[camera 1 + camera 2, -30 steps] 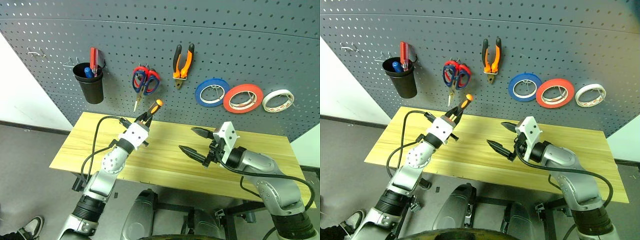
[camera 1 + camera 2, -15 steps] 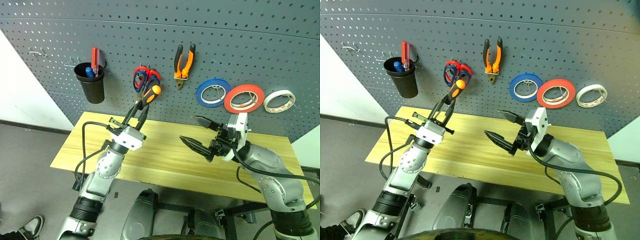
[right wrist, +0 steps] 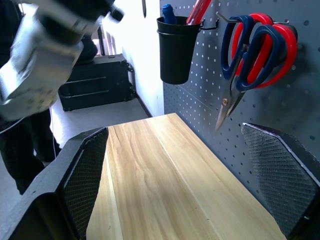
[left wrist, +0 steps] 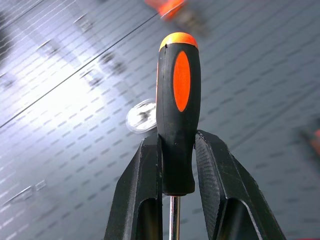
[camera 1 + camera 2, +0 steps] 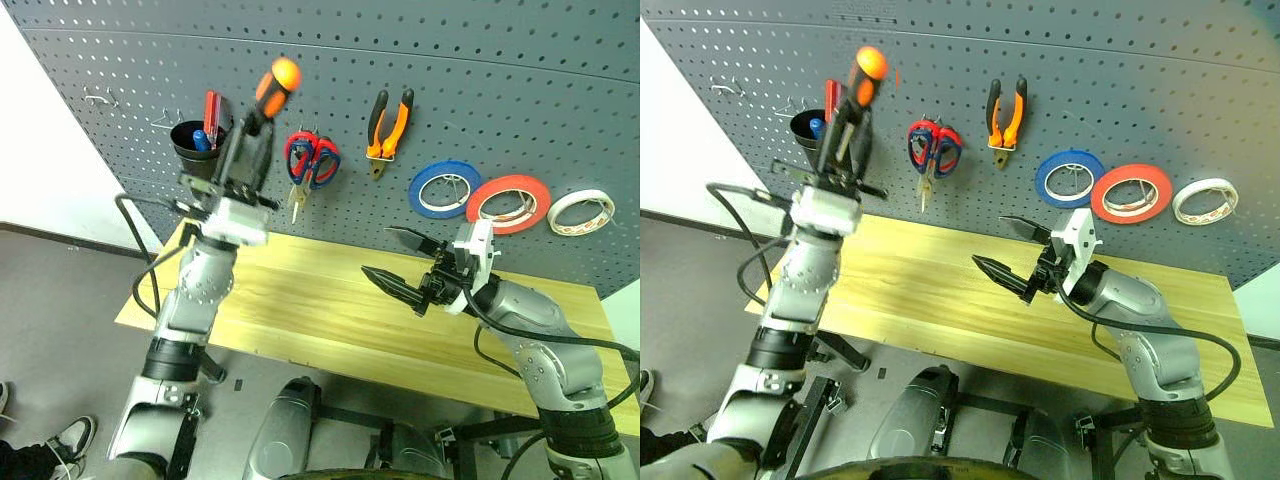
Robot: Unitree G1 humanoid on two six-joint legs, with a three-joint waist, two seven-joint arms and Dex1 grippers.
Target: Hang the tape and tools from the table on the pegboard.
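Note:
My left gripper point(image 5: 252, 125) is shut on the small orange-and-black screwdriver point(image 4: 177, 115), held handle-up in front of the dark pegboard point(image 5: 500, 80), just right of the black cup point(image 5: 198, 150). On the pegboard hang dark blue scissors point(image 5: 300, 160) together with a red-handled pair, orange-and-black pliers point(image 5: 388, 125) and the red-orange tape point(image 5: 507, 203). My right gripper point(image 5: 380, 252) hovers open and empty above the middle of the wooden table point(image 5: 300, 300).
The black cup holds a red and a blue screwdriver. A blue roll point(image 5: 448, 190) and a pale roll point(image 5: 582, 212) flank the red-orange tape. Bare wire hooks point(image 5: 100, 98) sit at the pegboard's upper left. A cable loops beside my left arm.
My left gripper has lifted the screwdriver from well above the table up to the pegboard and tilted it steeply upward. The right gripper rose a little and stays open. The camera turned left.

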